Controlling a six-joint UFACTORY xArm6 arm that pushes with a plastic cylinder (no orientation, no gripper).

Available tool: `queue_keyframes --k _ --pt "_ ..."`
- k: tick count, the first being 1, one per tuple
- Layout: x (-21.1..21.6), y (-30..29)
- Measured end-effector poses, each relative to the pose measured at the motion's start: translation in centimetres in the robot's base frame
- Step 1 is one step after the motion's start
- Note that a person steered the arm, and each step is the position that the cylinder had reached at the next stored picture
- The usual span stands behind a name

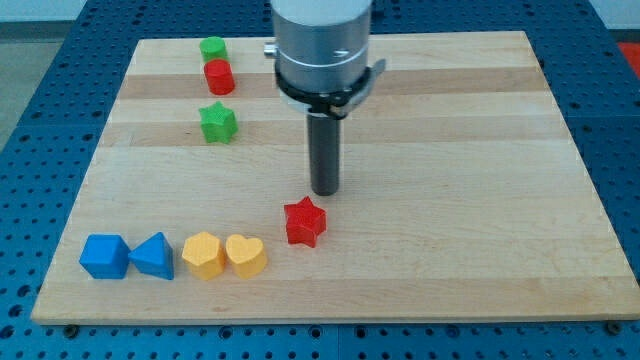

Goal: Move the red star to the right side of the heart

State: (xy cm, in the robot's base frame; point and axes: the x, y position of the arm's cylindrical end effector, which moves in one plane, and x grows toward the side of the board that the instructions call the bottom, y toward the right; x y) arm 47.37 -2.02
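Observation:
The red star (304,221) lies on the wooden board, up and to the right of the yellow heart (246,255), with a small gap between them. My tip (325,192) stands just above and to the right of the red star, apart from it. The rod rises from the tip to the grey arm body at the view's top.
A yellow hexagon (204,254) touches the heart's left side. A blue triangle (153,256) and a blue cube (104,256) sit further left. A green star (218,122), a red cylinder (218,76) and a green block (212,48) stand at the upper left.

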Motion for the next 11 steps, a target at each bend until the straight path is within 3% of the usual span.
queue_keyframes --k 11 --pt "5.9 -1.6"
